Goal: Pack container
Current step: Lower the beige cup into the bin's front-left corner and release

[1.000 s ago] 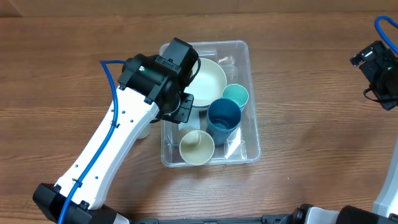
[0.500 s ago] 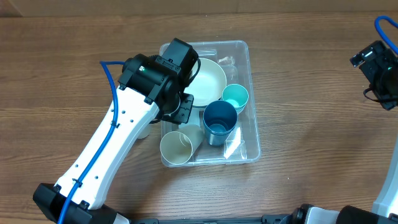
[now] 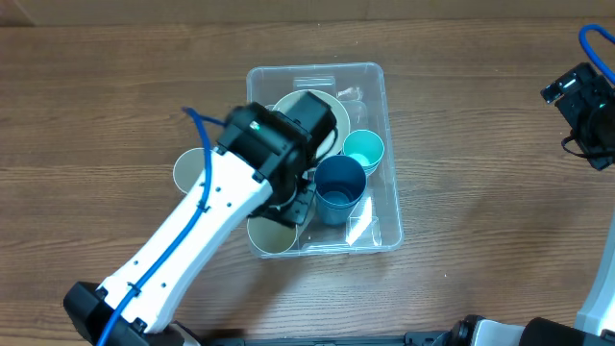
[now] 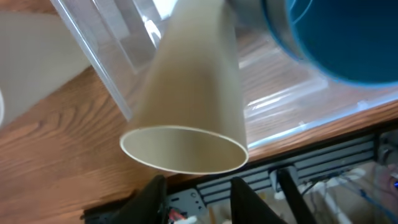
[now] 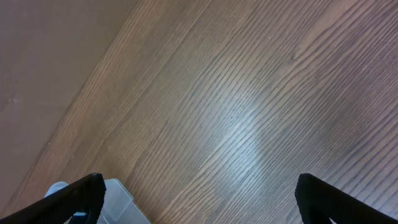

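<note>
The clear container (image 3: 384, 115) stands mid-table. Inside it are a dark blue cup (image 3: 341, 187), a teal cup (image 3: 363, 149) and a cream bowl (image 3: 338, 108), the bowl mostly hidden under my left arm. A cream cup (image 4: 186, 124) lies tilted in the front-left corner with its mouth toward my left gripper (image 4: 199, 205). Those jaws stand slightly apart just short of the rim, with nothing between them. My right gripper (image 5: 211, 208) hangs wide open over bare table at the far right, with one corner of the container (image 5: 121, 199) at the edge of its view.
A second cream cup (image 3: 190, 169) stands on the table just outside the container's left wall. My left arm (image 3: 192, 250) stretches from the front-left edge across that wall. Wood table surrounds the container on all sides.
The cream cup, already leaning, shifted left into the front-left corner. My left arm swung right over the container, uncovering the outside cup, and its jaws parted a little. The right arm stayed still.
</note>
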Available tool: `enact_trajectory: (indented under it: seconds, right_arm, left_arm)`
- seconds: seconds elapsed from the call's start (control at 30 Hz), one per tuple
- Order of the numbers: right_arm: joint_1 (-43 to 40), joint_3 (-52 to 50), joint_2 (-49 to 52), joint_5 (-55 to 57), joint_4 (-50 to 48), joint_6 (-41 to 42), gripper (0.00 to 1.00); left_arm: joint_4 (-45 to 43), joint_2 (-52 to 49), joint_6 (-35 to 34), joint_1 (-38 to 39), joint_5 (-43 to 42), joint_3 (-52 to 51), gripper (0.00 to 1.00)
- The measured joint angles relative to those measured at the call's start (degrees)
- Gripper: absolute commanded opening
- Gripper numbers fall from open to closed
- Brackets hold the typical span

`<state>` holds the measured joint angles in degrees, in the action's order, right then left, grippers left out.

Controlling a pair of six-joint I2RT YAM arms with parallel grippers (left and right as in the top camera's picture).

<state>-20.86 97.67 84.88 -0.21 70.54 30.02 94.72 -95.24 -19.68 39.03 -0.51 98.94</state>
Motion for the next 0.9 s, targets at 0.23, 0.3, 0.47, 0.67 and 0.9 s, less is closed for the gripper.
enact_trajectory:
  seconds: [0.23,0.3,0.47,0.67,0.9]
  right_arm:
    - [0.0,0.0,0.0,0.0,0.0,0.0,1.0]
    - [0.0,0.0,0.0,0.0,0.0,0.0,1.0]
    - [0.0,0.0,0.0,0.0,0.0,0.0,1.0]
    - [0.0,0.0,0.0,0.0,0.0,0.0,1.0]
    - [0.0,0.0,0.0,0.0,0.0,0.0,1.0]
  left_arm:
    - [-7.2,0.0,-2.9,0.3,1.7,-10.4,0.25]
    - [-10.2,0.0,-3.0,0.3,1.7,-11.7,0.26]
    - [-14.3,0.0,-3.1,0.3,1.9,-11.7,0.26]
    - [-16.6,0.0,-3.3,0.3,4.2,-11.6,0.31]
    - [-6.0,-0.3,-4.3,-0.3,9.9,5.7,0.57]
